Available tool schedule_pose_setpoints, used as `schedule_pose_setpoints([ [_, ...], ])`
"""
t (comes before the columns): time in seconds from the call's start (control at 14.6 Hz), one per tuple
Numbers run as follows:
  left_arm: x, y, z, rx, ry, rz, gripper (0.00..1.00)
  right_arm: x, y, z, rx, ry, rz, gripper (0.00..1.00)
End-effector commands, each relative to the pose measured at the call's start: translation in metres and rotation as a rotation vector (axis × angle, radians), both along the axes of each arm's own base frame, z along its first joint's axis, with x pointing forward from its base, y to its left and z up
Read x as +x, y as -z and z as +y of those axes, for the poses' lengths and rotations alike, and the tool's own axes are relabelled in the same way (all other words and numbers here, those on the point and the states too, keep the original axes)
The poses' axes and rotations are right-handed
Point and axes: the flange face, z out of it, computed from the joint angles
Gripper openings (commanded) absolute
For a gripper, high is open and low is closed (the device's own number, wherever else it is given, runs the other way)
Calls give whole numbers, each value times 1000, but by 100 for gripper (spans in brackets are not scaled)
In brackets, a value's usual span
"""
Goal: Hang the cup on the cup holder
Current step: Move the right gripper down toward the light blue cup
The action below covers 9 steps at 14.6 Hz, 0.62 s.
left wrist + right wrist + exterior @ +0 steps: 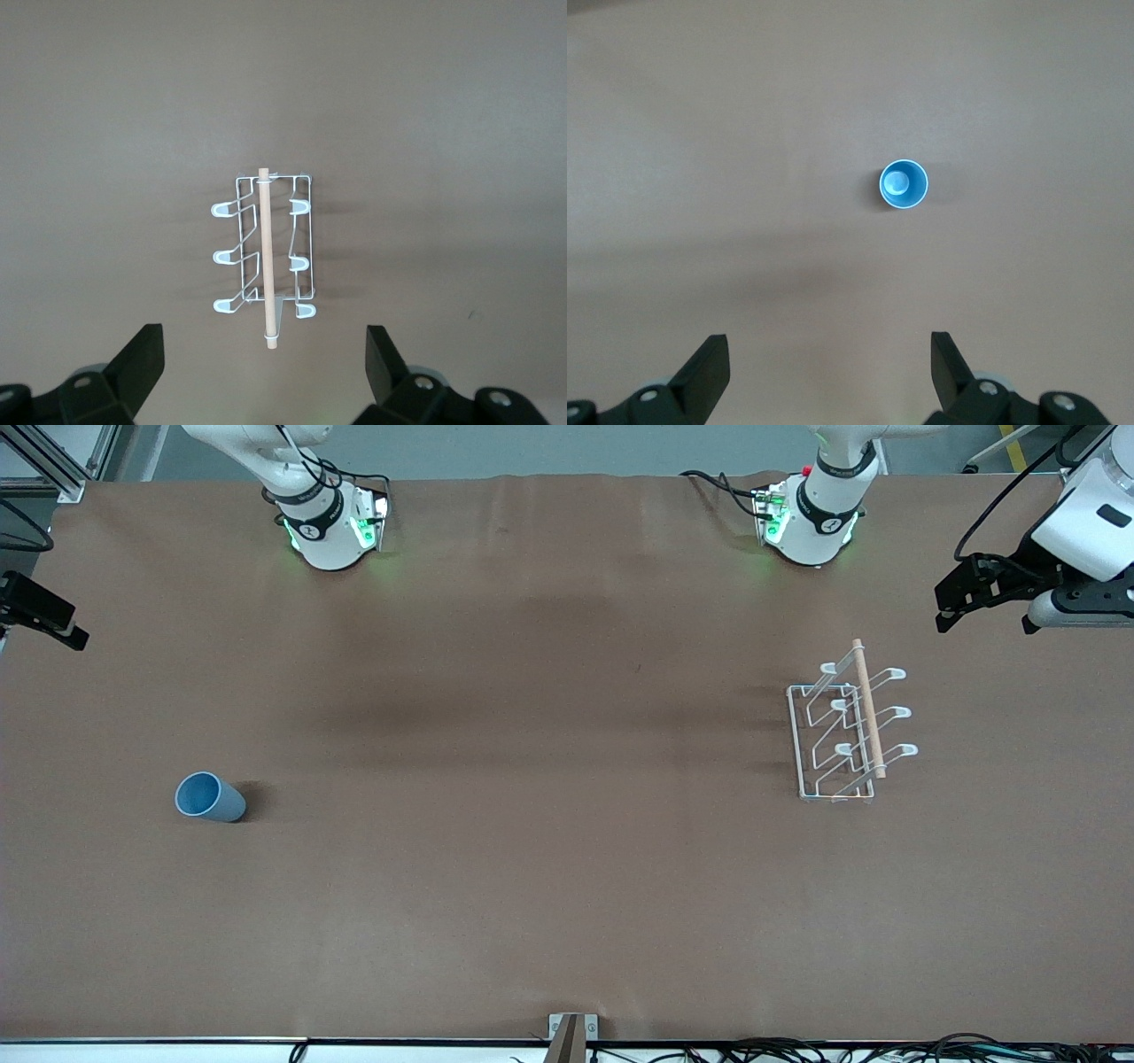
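Brown matte covering spreads over the whole desk (532, 886), with a tangle of black cables (842, 1050) along the edge nearest the front camera and a small metal bracket (572, 1035) at the middle of that edge. Nothing lies between the two task things. Toward the right arm's end stands the small light-blue tapered plastic cup (209, 797), upright with its mouth up, well apart from everything else. Toward the left arm's end sits the white wire cup holder (842, 731) with a rectangular base, six round-tipped prongs and a light wooden rod (868, 708) on top, all prongs bare. The left gripper (983, 607) hangs in the air over the left arm's end of the desk, high above the holder; in the left wrist view its black fingers (142, 363) are spread wide, with the holder (266, 257) in line between them. The right gripper (830, 372) is likewise spread open and holds nothing, with the cup (904, 184) well below it. No writing can be read on any of these.
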Motion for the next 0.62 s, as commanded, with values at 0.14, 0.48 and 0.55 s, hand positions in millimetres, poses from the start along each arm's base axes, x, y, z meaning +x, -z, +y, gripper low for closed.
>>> schedule_pose_setpoints([
  [0.14, 3, -3, 3, 0, 2, -3, 100, -5, 1, -4, 8, -6, -9, 100],
  [0.48, 3, -4, 3, 2, 5, -4, 100, 5, 34, -22, 15, 20, 32, 100],
  [0.55, 3, -4, 4, 2, 8, -4, 100, 10, 50, -23, 15, 19, 22, 100],
])
